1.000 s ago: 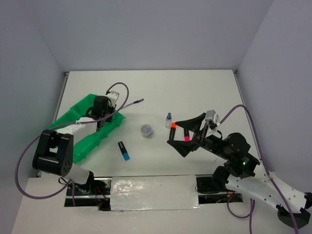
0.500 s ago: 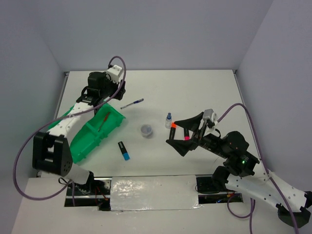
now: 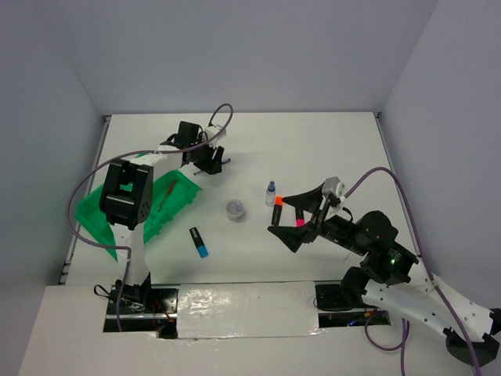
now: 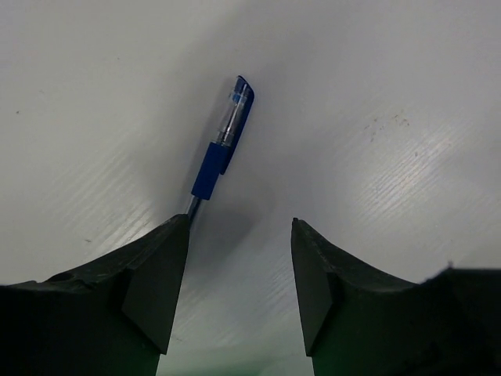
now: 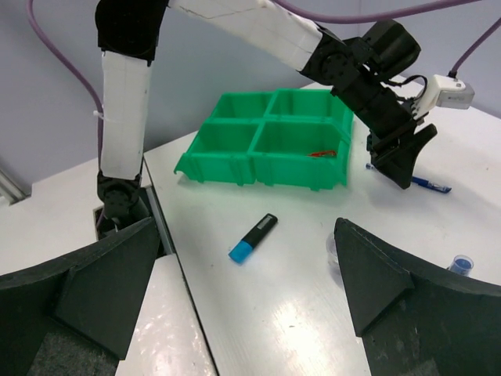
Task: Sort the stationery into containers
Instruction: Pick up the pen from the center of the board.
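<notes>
Hanging with its jaws apart and empty, my left claw (image 4: pixel 239 235) is hovering over the white table (image 4: pixel 391 94). The thin blue pen with a clear barrel (image 4: pixel 221 149) is lying just ahead of it. The pen's near end is slipping out of sight behind one finger, so it is not sitting squarely in the gap. My right claw (image 5: pixel 245 227) is also standing wide open and holding nothing, well apart from the bright green four-compartment plastic tray (image 5: pixel 266 178).

As for the sorting, I am counting only one thing done. A thin red pen (image 5: pixel 321 153) is lying inside one compartment at the end of the tray nearest my left claw. The other three compartments are looking bare from my right wrist, though their walls are hiding part of the floors.

Everything else is waiting on the table. The stubby black highlighter with a blue end (image 3: pixel 199 242) is lying near the tray's front. The small round clear tub (image 3: pixel 234 208) is sitting mid-table, and the tiny blue-capped clear bottle (image 3: pixel 271 193) is standing beside it. The orange-ended highlighter (image 3: pixel 279 201) and the pink-ended highlighter (image 3: pixel 299 222) are lying under my right claw in the overhead view.

I am judging this as an early stage: one item in, six to go, with the blue pen looking like the one in hand.
</notes>
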Tool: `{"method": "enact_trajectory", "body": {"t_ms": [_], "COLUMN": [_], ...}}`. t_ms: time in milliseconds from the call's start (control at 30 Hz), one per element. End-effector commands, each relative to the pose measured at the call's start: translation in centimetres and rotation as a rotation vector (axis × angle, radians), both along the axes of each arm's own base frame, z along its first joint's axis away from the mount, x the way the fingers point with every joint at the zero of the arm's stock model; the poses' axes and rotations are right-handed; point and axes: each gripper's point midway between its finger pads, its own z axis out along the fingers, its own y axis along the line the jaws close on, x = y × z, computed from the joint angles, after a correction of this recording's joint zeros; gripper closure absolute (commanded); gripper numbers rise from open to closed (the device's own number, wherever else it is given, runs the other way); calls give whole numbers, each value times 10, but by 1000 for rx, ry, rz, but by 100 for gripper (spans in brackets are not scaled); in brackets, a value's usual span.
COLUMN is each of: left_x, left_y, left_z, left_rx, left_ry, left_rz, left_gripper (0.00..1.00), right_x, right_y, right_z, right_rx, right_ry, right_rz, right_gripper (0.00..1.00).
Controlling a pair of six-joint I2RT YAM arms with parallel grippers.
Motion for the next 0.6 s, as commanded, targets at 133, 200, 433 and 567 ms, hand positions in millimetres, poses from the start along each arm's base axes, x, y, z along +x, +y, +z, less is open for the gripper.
{"method": "enact_trajectory", "body": {"t_ms": [133,200,433,567], "left_x": [9,12,15,19], "left_y": [-10,-6,1,6], "left_z": [-1,-3,-1,-14], "left_rx": [40,57,89,116], "left_ry": [-16,-16,-32,3], "left_rz": [-49,-15,11,25], "left_gripper": [37,38,36,36], "right_x": [2,2,-1,-1], "right_y": [6,6,5,7], "right_z": [7,5,4,1], "right_rx": [-5,-8,-11,-21], "right_ry": [-22,-25,-36,-32], "right_rz": [14,17,26,37], "right_gripper": [0,0,0,0]}}
